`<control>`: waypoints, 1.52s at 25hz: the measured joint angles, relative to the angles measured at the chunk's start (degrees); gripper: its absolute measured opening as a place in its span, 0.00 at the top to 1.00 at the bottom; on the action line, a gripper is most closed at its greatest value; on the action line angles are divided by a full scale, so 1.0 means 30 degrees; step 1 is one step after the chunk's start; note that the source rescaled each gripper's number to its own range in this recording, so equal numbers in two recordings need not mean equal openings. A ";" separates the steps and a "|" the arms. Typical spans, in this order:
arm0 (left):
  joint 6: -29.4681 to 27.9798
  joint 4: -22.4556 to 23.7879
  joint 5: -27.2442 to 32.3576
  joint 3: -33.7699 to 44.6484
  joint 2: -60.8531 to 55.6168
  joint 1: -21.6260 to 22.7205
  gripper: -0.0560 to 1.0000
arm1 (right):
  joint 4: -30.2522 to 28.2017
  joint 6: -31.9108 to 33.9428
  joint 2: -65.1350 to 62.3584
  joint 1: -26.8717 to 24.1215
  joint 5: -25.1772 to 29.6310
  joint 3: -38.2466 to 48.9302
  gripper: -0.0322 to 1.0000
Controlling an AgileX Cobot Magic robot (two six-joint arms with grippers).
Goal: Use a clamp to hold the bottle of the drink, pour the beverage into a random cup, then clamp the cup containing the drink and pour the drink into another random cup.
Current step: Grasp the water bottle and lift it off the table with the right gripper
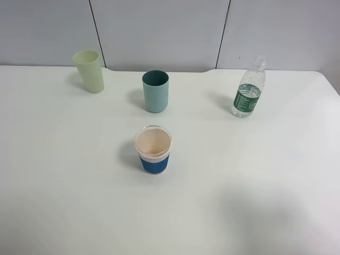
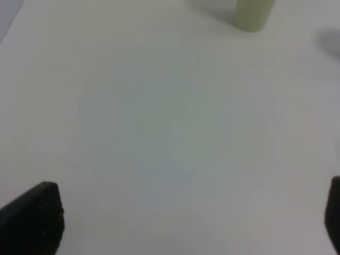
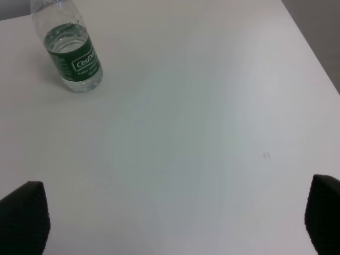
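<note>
We begin at the left gripper (image 2: 183, 218): its wrist camera shows two black fingers (image 2: 34, 218) at opposite edges of the picture, spread wide, with only bare white table (image 2: 159, 122) between them. The right gripper (image 3: 174, 215) stands the same way in its own wrist view, jaws parted wide and clasping nothing. Neither gripper shows in the high camera, so only the wrist views tell us this.

Outward from the left gripper, its view catches just the blurred lower part of the yellow-green tumbler (image 2: 254, 13), well apart from the fingers. Outward from the right gripper, its view shows the bottle (image 3: 71, 56) upright on the table, also well apart, sharp enough that we see white lettering on the green label and the clear beverage (image 3: 79, 82) inside.

The high camera alone gives the whole layout: the bottle at the back right, the teal tumbler (image 1: 155, 91) upright near the back middle, the yellow-green tumbler at the back left, and the blue-banded cup (image 1: 153, 150) in front of the teal tumbler, near the table's middle, all apart from one another. We look into the blue-banded cup's peach-beige inside and the teal tumbler's darker inside; whether either holds liquid we cannot tell. A grey panelled wall (image 1: 159, 26) runs behind.
</note>
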 joint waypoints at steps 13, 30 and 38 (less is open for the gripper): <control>0.0000 0.0000 0.0000 0.0000 0.0000 0.0000 0.00 | 0.0000 0.0000 0.0000 0.0000 0.0000 0.0000 0.09; 0.0000 0.0000 0.0000 0.0000 0.0000 0.0000 0.00 | -0.0530 0.1117 0.2854 0.0000 -0.0854 -0.0308 0.09; 0.0000 0.0000 0.0000 0.0000 0.0000 0.0000 0.00 | -0.0192 0.1639 0.6870 0.0000 -0.5117 -0.1251 0.09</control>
